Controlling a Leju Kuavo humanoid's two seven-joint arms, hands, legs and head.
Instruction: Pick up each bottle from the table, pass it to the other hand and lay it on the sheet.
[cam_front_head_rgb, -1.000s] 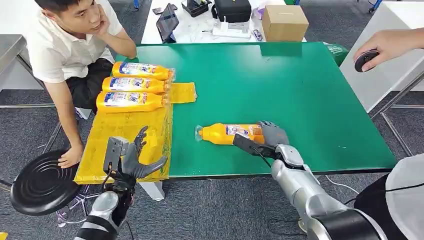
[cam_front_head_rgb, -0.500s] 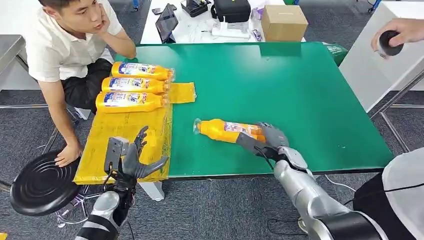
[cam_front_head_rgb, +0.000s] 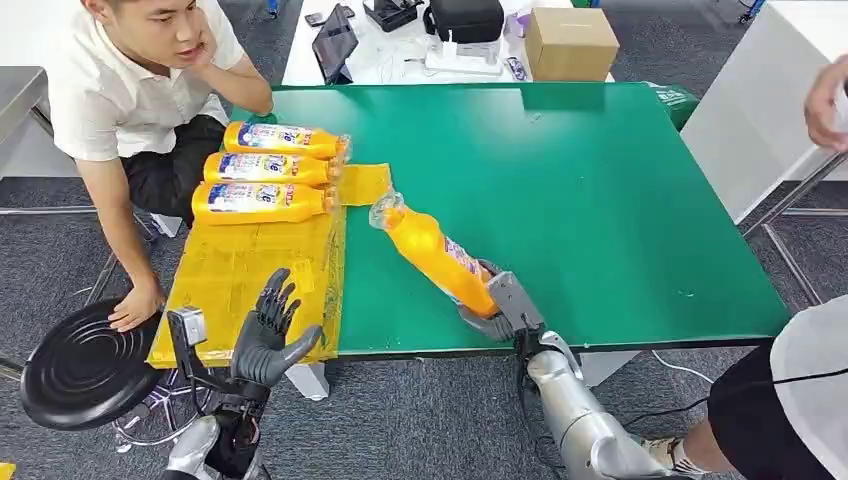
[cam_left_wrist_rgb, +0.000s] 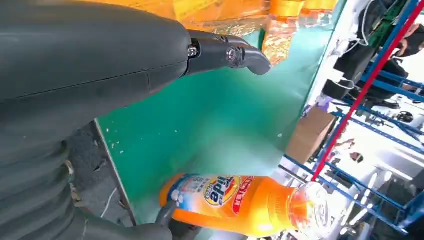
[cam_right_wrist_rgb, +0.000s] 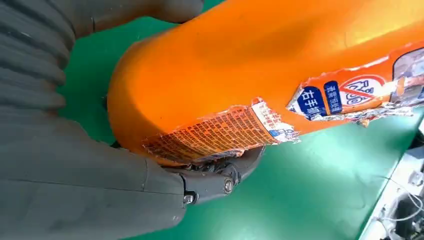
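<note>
Above the green table (cam_front_head_rgb: 600, 200) — right hand (cam_front_head_rgb: 497, 310) grips the tilted bottle (cam_front_head_rgb: 435, 255) by its base.

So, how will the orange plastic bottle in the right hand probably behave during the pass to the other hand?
The orange plastic bottle looks stiff; it keeps its shape in the right hand. Its glossy surface and torn label may slip. Held only by its base, the long body might tilt. The left hand waits with spread fingers.
</note>
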